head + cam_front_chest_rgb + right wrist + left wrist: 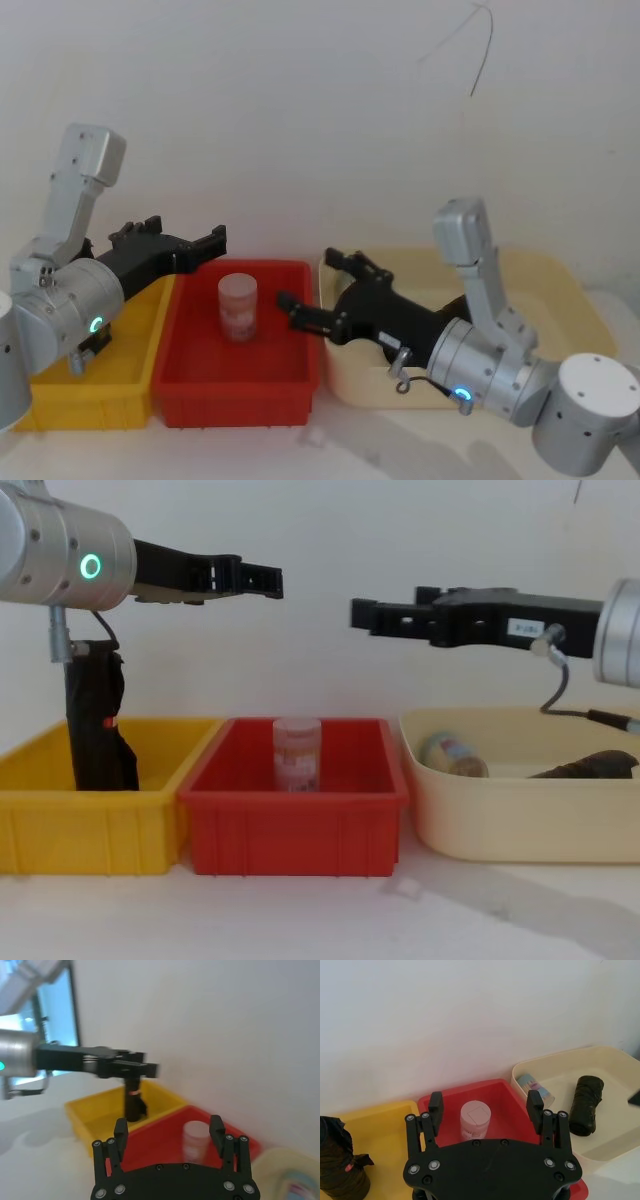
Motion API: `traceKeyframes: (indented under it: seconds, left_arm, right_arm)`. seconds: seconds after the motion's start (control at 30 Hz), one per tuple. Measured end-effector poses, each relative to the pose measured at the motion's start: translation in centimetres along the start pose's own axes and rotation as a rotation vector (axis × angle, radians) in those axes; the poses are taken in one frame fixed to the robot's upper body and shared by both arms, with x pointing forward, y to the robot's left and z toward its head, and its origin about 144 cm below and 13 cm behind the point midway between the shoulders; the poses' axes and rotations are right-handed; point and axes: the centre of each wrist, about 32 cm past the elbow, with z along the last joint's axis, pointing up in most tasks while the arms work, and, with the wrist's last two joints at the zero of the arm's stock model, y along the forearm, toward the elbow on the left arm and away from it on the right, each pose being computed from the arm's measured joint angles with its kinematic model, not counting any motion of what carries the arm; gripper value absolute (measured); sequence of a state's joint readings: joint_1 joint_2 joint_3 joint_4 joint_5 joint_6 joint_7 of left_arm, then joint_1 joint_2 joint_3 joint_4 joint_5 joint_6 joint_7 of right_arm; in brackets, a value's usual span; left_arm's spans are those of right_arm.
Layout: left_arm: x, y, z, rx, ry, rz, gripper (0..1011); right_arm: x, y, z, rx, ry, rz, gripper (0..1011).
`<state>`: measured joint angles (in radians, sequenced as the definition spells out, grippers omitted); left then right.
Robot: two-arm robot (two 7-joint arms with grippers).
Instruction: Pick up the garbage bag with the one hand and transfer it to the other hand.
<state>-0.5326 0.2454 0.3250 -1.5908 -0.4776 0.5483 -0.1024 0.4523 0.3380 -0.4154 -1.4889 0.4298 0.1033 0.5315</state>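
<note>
The garbage bag (582, 1105), a straight dark roll, lies on the floor of the cream tub (560, 1057); from the chest its end (592, 766) peeks over the tub's rim. My left gripper (262, 581), on the green-ringed arm, hangs open and empty high over the red bin (295, 810). In the head view, the left gripper (185, 238) reaches over the seam between the yellow and red bins. My right gripper (365, 613), on the blue-ringed arm, is open and empty. It is level in the air between the red bin and the tub, facing the left gripper across a gap.
A kinked black roll with a red tag (95, 720) stands in the yellow bin (90, 825). A pale lidded jar (297, 752) stands in the red bin. A can with a coloured label (535, 1087) lies in the tub beside the bag.
</note>
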Motion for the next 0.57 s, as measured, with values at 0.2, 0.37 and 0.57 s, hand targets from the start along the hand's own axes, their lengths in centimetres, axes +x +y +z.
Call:
traceKeyframes:
  seconds: [0.2,0.37,0.57]
  left_arm:
    - [0.0,0.0,0.0,0.0,0.0,0.0,1002]
    - [0.0,0.0,0.0,0.0,0.0,0.0,1001]
    - [0.0,0.0,0.0,0.0,0.0,0.0,1001]
  right_arm:
    - [-1.4,0.6,0.1,-0.002,-0.028,0.093,1000]
    - [-2.2,0.9,0.2,-0.003,-0.041,0.138,1000]
    - [-2.9,1.1,0.3,-0.005,-0.052,0.178,1001]
